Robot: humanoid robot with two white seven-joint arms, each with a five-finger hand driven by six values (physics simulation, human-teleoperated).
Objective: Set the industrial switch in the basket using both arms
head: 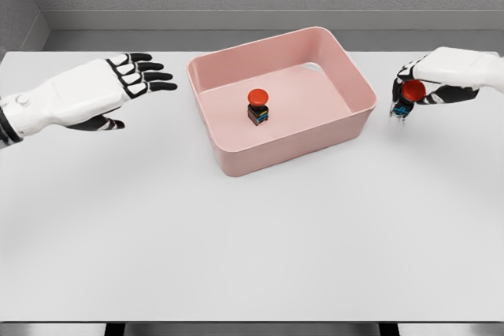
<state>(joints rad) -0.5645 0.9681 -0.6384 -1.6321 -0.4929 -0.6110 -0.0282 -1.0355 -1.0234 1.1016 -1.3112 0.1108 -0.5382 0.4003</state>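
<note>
Pink rectangular plastic basket (236, 159) sits at the middle of the white surface (252, 249), turned slightly askew. Inside it, on the floor near the centre, we see one industrial switch with a red mushroom button on a dark body (257, 106), standing upright, clear of the walls. A second red-capped switch (409, 96) is outside the basket, to its right, gripped in our right hand (441, 80); the fingers are curled around it, its lower end close to the surface, though we cannot tell if it touches. Our left hand (94, 92) hovers left of the basket, fingers stretched out flat, holding nothing, close to the rim.
</note>
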